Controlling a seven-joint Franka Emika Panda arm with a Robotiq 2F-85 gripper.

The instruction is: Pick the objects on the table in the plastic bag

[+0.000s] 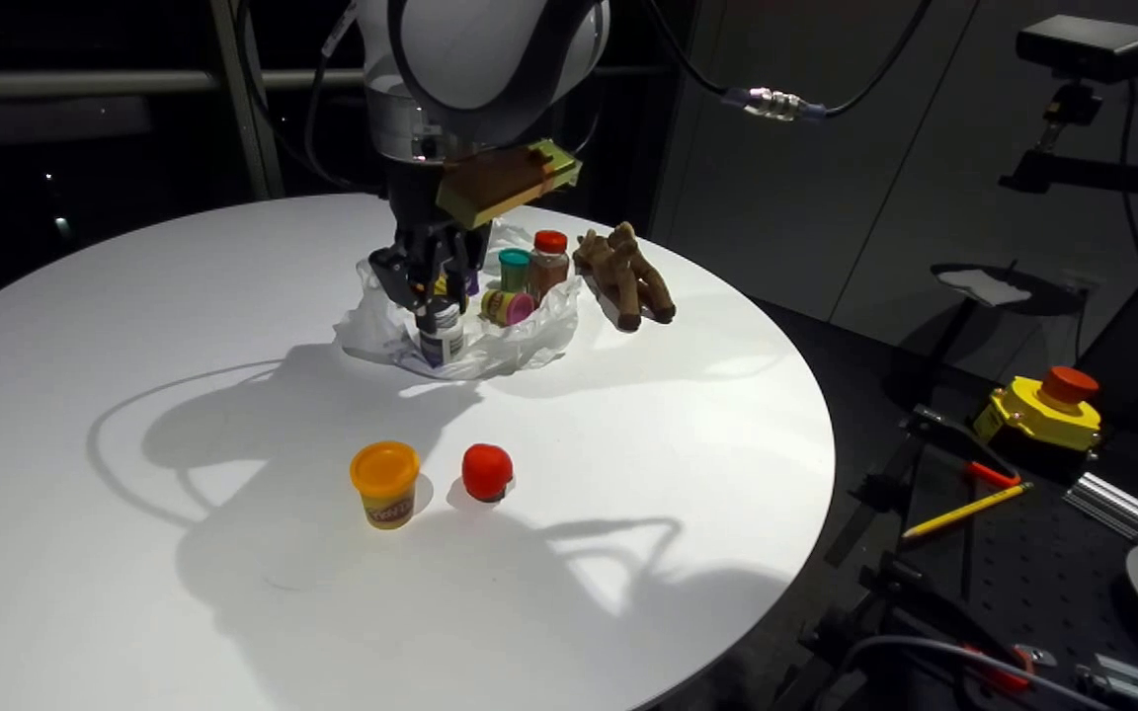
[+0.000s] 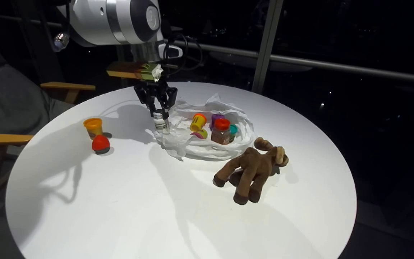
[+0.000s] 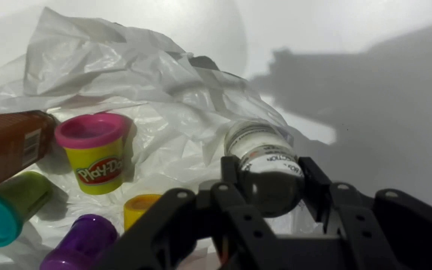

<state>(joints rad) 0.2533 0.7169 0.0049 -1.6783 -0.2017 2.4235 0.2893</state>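
My gripper (image 2: pixel 159 113) is shut on a white bottle (image 2: pixel 161 125) with a dark cap, upright at the edge of the white plastic bag (image 2: pixel 196 153). In the wrist view the fingers (image 3: pixel 269 168) press both sides of the bottle (image 3: pixel 270 161); whether its base touches the bag is unclear. In the bag lie a pink-lidded tub (image 3: pixel 92 153), a teal-lidded tub (image 3: pixel 6 213), a purple tub (image 3: pixel 83 243), a yellow tub (image 2: pixel 198 123) and a red-lidded jar (image 2: pixel 221 132). On the bare table are an orange tub (image 1: pixel 386 486) and a red object (image 1: pixel 486 472).
A brown plush moose (image 2: pixel 253 171) lies beside the bag on the round white table (image 2: pixel 128 216); it also shows in an exterior view (image 1: pixel 618 272). A chair (image 2: pixel 5 136) stands by the table. A yellow emergency-stop box (image 1: pixel 1038 415) sits off the table.
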